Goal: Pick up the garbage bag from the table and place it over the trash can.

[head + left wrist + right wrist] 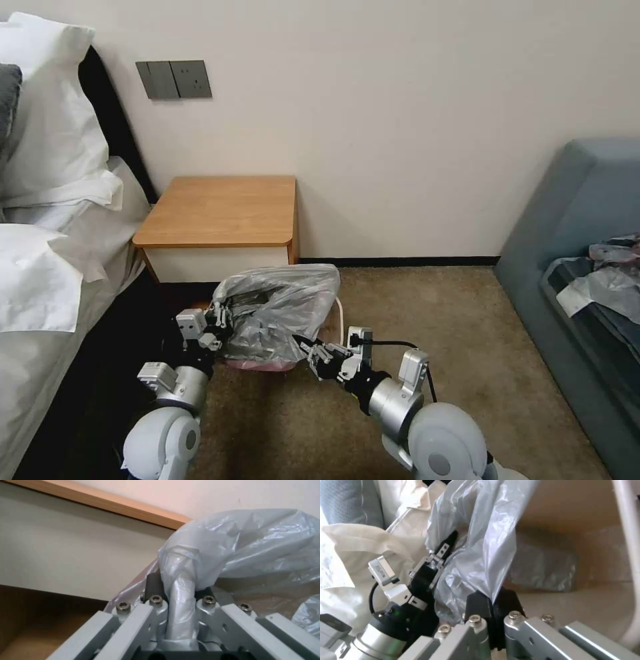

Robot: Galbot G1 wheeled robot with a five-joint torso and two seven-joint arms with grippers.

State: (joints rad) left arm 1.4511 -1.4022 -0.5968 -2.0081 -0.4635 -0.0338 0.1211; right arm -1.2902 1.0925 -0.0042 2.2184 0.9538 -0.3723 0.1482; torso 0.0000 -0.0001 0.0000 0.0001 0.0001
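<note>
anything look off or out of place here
Nothing looks damaged or spilled. The garbage bag billows loosely above the trash can, pinched by the left hand and right hand, not yet seated over the rim.

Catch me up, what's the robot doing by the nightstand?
Both grippers hold the garbage bag spread over the trash can on the carpet before the table. The left gripper pinches one side of the plastic, the right gripper the other. The bag billows above the bin, not yet seated on its rim.
</note>
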